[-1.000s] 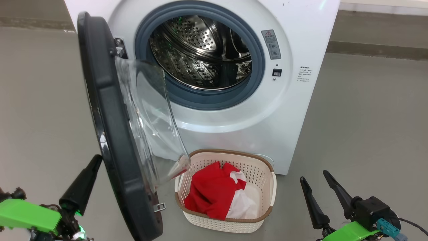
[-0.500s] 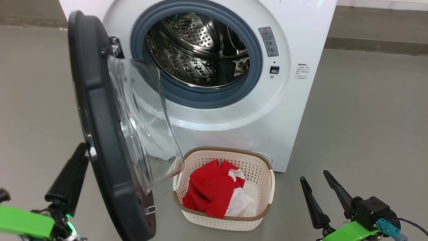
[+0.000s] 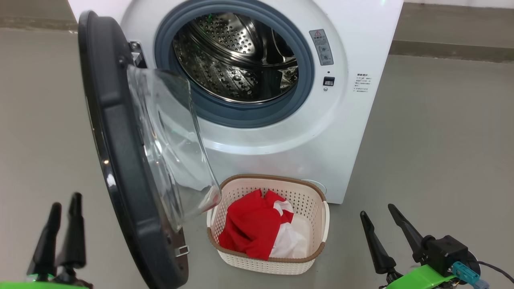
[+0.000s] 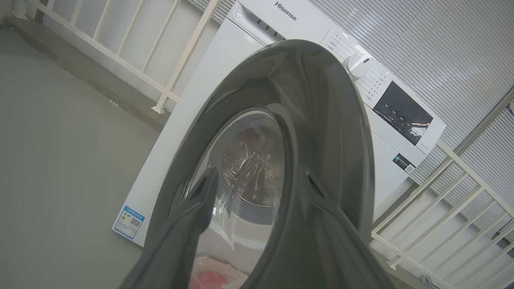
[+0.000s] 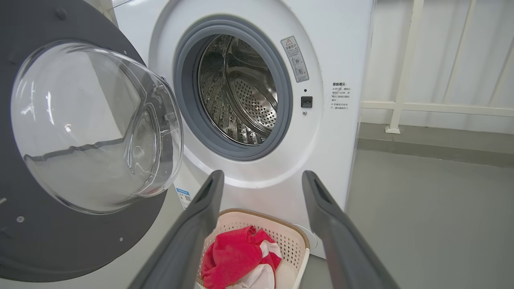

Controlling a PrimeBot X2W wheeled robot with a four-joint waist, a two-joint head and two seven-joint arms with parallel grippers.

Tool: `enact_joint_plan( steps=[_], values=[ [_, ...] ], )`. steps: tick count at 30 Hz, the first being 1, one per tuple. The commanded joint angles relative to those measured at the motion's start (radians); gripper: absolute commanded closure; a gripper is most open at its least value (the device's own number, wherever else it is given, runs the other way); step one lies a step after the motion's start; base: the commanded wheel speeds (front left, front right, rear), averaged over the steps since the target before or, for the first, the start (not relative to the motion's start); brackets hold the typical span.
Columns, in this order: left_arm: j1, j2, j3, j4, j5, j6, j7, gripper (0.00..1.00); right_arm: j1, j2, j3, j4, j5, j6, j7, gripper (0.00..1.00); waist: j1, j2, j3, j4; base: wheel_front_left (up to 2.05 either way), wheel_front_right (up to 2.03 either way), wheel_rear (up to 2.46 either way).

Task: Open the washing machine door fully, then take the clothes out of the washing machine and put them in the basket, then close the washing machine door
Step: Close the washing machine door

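Left gripper (image 3: 66, 200) has backed off the washing machine door (image 3: 112, 140), fingers now spread and empty at its 7 o'clock. Clothes (image 3: 249, 228) lie in the basket (image 3: 273, 178) at the door's 4 o'clock. Right gripper (image 3: 377, 211): fingers spread, empty. Risk: closing swing clips basket; fingers slip on glossy rim.
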Motion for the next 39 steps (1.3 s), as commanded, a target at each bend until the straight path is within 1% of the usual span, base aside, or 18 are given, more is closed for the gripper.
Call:
enact_joint_plan(
  steps=[1,4,5,6,10,11,12,14,21,23,32,39],
  values=[
    [-0.012,0.035,0.010,-0.006,0.063,-0.024,-0.044,0.00,-0.041,-0.006,0.019,-0.024,0.004,0.006,-0.006,0.00,-0.0001,0.0000,0.001,-0.001,0.00,0.00,0.00],
    [0.001,0.052,-0.014,0.029,0.151,-0.047,-0.127,0.00,-0.042,-0.005,0.019,-0.024,0.003,0.006,-0.006,0.00,-0.0001,0.0000,0.004,-0.002,0.00,0.00,0.00],
    [0.012,0.067,-0.025,0.079,0.242,-0.055,-0.212,0.00,-0.045,-0.004,0.021,-0.023,0.004,0.006,-0.006,0.00,-0.0001,0.0000,0.005,-0.006,0.00,0.00,0.00],
    [0.015,0.072,-0.028,0.096,0.276,-0.056,-0.230,0.00,-0.046,-0.004,0.021,-0.023,0.005,0.006,-0.006,0.00,-0.0001,0.0000,0.006,-0.007,0.00,0.00,0.00],
    [0.026,0.076,-0.043,0.152,0.412,-0.056,-0.263,0.00,-0.047,-0.004,0.021,-0.025,0.004,0.006,-0.006,0.00,-0.0001,0.0000,0.006,-0.012,0.00,0.00,0.00],
    [0.035,0.067,-0.044,0.184,0.491,-0.061,-0.267,0.00,-0.047,-0.004,0.023,-0.025,0.005,0.006,-0.006,0.00,-0.0001,0.0000,0.006,-0.016,0.00,0.00,0.00],
    [0.041,0.054,-0.036,0.196,0.535,-0.064,-0.267,0.00,-0.048,-0.005,0.023,-0.024,0.005,0.006,-0.006,0.00,-0.0001,0.0000,0.006,-0.018,0.00,0.00,0.00],
    [0.044,0.044,-0.033,0.208,0.582,-0.066,-0.268,0.00,-0.048,-0.005,0.022,-0.023,0.006,0.006,-0.006,0.00,-0.0001,0.0000,0.006,-0.018,0.00,0.00,0.00],
    [0.045,-0.007,0.002,0.242,0.667,-0.076,-0.268,0.00,-0.049,-0.007,0.029,-0.023,0.006,0.006,-0.006,0.00,-0.0001,0.0000,0.004,-0.020,0.00,0.00,0.00],
    [0.048,-0.022,0.016,0.248,0.670,-0.079,-0.268,0.00,-0.049,-0.006,0.031,-0.024,0.006,0.006,-0.006,0.00,-0.0001,0.0000,0.004,-0.022,0.00,0.00,0.00],
    [0.064,-0.058,0.050,0.267,0.694,-0.090,-0.268,0.00,-0.043,-0.004,0.035,-0.019,0.009,0.006,-0.006,0.00,-0.0001,0.0000,-0.006,-0.026,0.00,0.00,0.00],
    [0.065,-0.070,0.058,0.272,0.698,-0.092,-0.268,0.00,-0.043,-0.009,0.035,-0.018,0.010,0.006,-0.006,0.00,-0.0001,0.0000,-0.016,-0.025,0.00,0.00,0.00]
  ],
)
